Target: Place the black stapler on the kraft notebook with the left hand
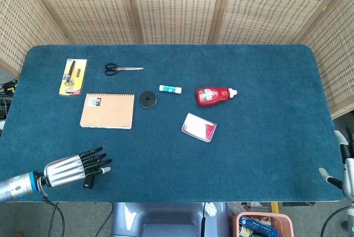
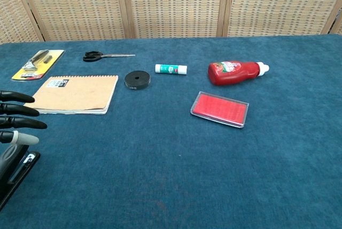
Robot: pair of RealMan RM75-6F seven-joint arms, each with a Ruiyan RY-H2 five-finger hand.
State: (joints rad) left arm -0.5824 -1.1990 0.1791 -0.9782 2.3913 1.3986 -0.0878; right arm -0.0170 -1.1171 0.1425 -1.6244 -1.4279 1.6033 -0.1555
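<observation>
Black stapler (image 1: 91,174) is lying just under the left robot hand (image 1: 74,169), long axis pointing toward the notebook (image 1: 107,111); fingers (image 2: 18,123) are spreading, holding nothing.

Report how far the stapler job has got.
Nothing is placed yet: the black stapler lies on the table's near edge, apart from the kraft notebook. In hand: the left hand, fingers spread, is over the stapler. Left: gripping, lifting, setting it on the notebook.
</observation>
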